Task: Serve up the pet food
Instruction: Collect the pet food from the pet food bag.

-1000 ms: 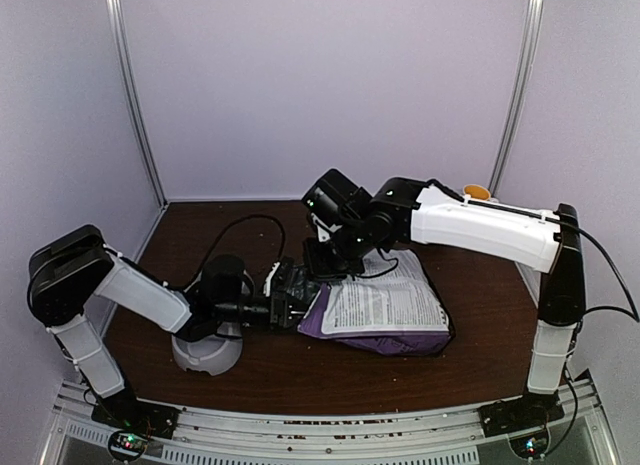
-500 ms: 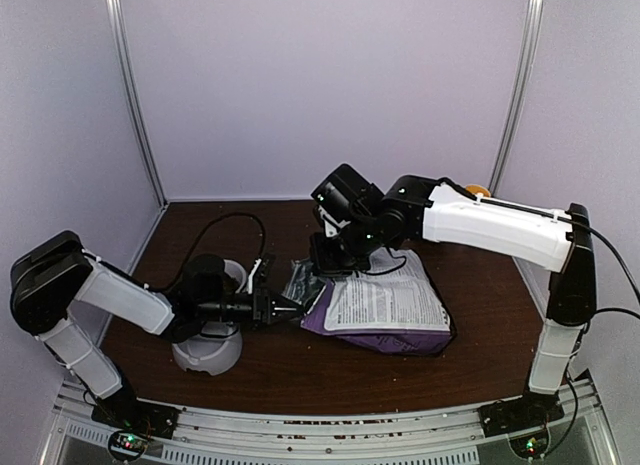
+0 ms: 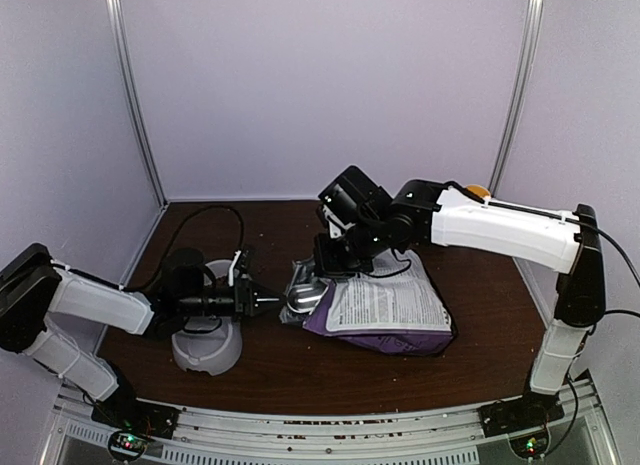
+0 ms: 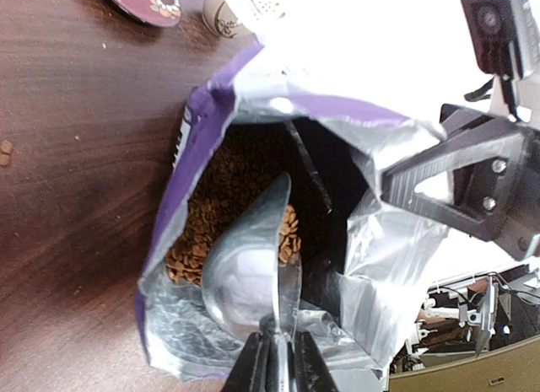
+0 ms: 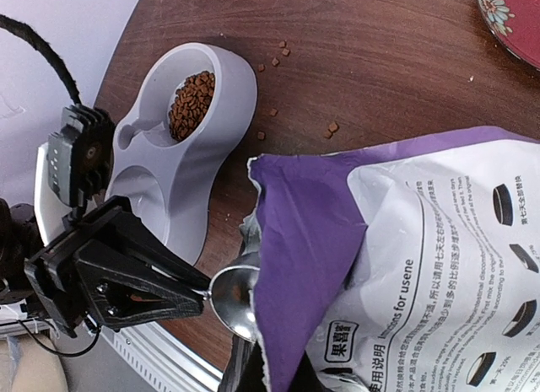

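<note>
While the right claw (image 5: pixel 257 368) pinches open the lip of the purple bag (image 5: pixel 305 233), the left claw (image 4: pixel 277 346) grips a spoon (image 4: pixel 246 278) at the pet food (image 4: pixel 209 232) inside: scooping stage, next likely a level carry to the grey bowl (image 5: pixel 229 160).

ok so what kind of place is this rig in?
Likely an enclosed robot test cell, not a home: plain walls on metal posts, two arms bolted to a rail, a purple food bag, grey bowl, red dish and cup on the table.

Spoon (image 4: pixel 240 282) is seen as glossy metal; bag (image 4: pixel 380 257) is lined with crinkled shiny foil; kibble (image 4: pixel 198 232) matt; table (image 4: pixel 76 156) wood-grained; bowl (image 5: pixel 228 97) smooth plastic.
</note>
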